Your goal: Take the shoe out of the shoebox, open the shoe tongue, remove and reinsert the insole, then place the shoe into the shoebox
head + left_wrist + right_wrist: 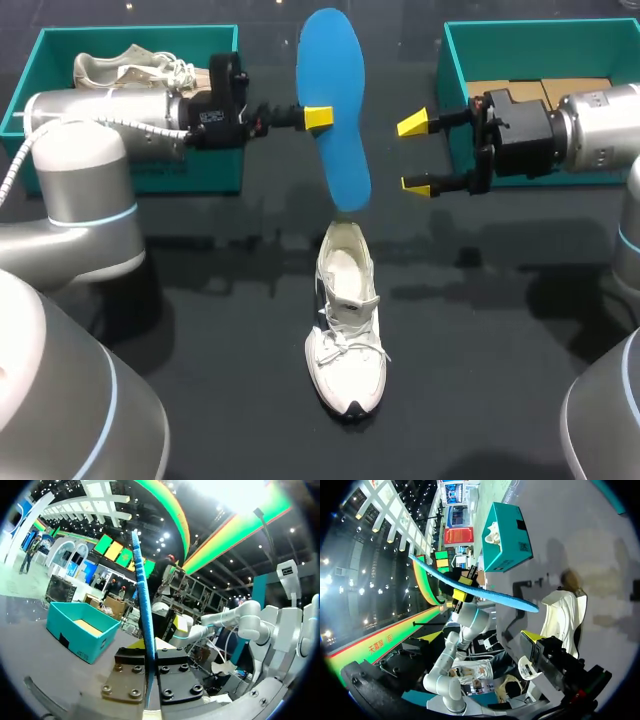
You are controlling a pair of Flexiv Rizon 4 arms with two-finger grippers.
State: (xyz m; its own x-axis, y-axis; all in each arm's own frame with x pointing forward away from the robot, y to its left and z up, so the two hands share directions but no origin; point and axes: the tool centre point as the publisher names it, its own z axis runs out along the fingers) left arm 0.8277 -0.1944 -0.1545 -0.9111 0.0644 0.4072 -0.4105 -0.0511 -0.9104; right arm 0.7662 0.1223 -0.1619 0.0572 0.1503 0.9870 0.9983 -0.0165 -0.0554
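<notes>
Insole pinched in left claw, above shoe, right claw spread wide beside it

Colour log for you, operator.
- Insole: solid bright blue, no pattern you could make out.
- Shoe: white with white laces, dark trim at toe and side.
- Table: glossy black.
- Left shoebox and right shoebox: teal.
- Cardboard inside the right one: tan.
- Second shoe: cream.
- Left gripper and right gripper: black bodies, yellow tips.
- Left arm: silver-grey with a pale blue ring.
</notes>
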